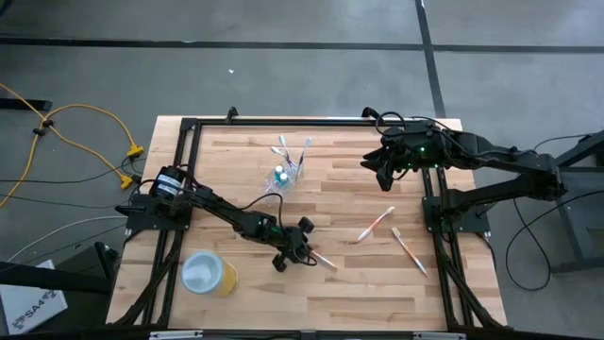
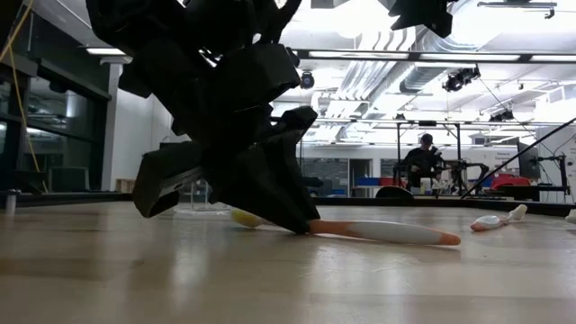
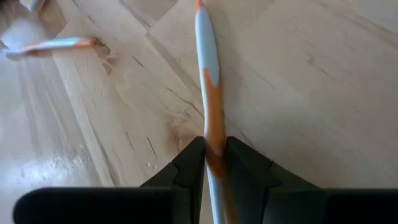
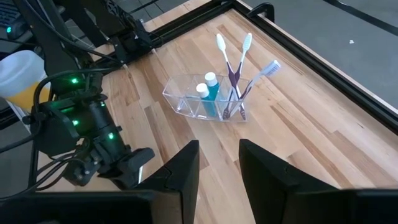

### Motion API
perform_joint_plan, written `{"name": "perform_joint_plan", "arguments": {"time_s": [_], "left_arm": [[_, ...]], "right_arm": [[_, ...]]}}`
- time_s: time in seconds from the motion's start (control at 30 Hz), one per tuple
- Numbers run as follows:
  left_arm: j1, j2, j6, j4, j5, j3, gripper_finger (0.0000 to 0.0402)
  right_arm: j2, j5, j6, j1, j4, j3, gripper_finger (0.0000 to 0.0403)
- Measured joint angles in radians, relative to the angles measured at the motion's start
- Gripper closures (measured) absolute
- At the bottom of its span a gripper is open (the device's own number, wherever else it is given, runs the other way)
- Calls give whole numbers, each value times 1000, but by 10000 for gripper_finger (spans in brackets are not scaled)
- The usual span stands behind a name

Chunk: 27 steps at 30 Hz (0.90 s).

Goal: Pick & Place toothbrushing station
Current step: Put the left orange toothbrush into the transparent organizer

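Our left tool (image 3: 214,163) is down on the bench (image 1: 359,283), its two fingers still part open on either side of the orange-and-white toothbrush (image 3: 210,81). In the left wrist view the handle runs straight out ahead from between the fingers, lying flat on the wood.

We judge this brush light and stiff, but slim, smooth and rounded, so it could roll or pivot in a pinch. Our fingers straddle it near one end, which would leave most of its length hanging forward; a grip closer to the middle would swing less when lifted.

The clear plastic cup (image 4: 208,99), already holding purple and white brushes and the two blue tubes (image 4: 208,87), stands well apart from the left tool, nearer the far edge of the bench. Two more loose toothbrushes (image 1: 377,225) lie off toward the right arm's side.

Our right tool (image 4: 219,165) hovers beyond the cup with its fingers apart, holding nothing.
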Motion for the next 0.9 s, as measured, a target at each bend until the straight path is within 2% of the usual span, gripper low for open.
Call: {"name": "perform_joint_plan", "arguments": {"time_s": [0.5, 0.9], "left_arm": [[0, 0, -205, 5, -6, 0, 334], [-14, 0, -201, 20, -6, 1, 334]], "right_arm": [[0, -4, -5, 0, -1, 0, 298], [0, -4, -10, 0, -1, 0, 298]]}}
